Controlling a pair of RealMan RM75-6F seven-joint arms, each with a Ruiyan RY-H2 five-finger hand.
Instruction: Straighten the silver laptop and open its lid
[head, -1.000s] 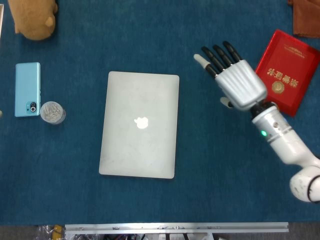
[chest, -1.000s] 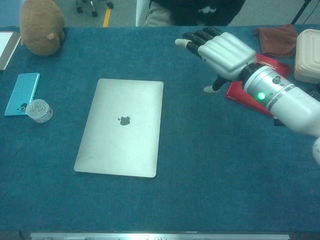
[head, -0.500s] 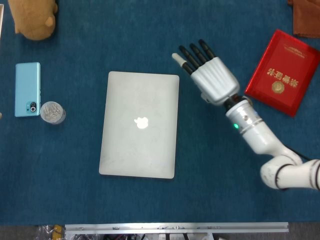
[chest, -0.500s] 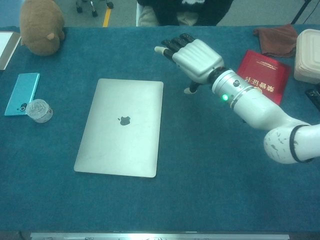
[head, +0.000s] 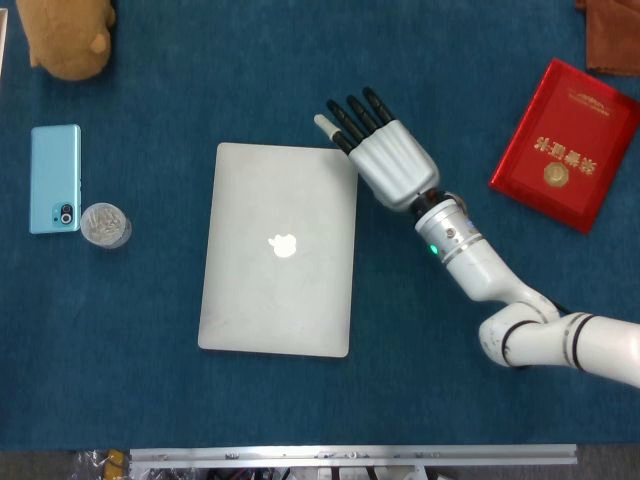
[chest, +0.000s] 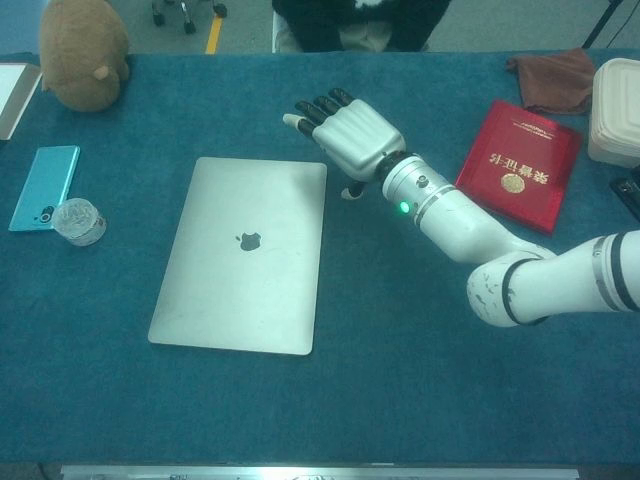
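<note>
The silver laptop (head: 280, 248) (chest: 243, 252) lies shut on the blue table, slightly skewed, its logo facing up. My right hand (head: 380, 155) (chest: 345, 133) hovers at the laptop's far right corner, palm down, fingers stretched out and apart, holding nothing. Its thumb hangs beside the laptop's right edge in the chest view; whether it touches the lid cannot be told. My left hand is in neither view.
A red booklet (head: 565, 145) (chest: 518, 165) lies to the right. A light blue phone (head: 54, 178) (chest: 43, 186) and a small clear jar (head: 104, 225) (chest: 78, 221) sit left of the laptop. A brown plush toy (head: 62, 35) (chest: 84, 52) is at the far left, a white container (chest: 617, 110) far right.
My right hand has swept left from above the red booklet to the laptop's far right corner, staying open. The booklet is now fully uncovered. The laptop has not moved.
</note>
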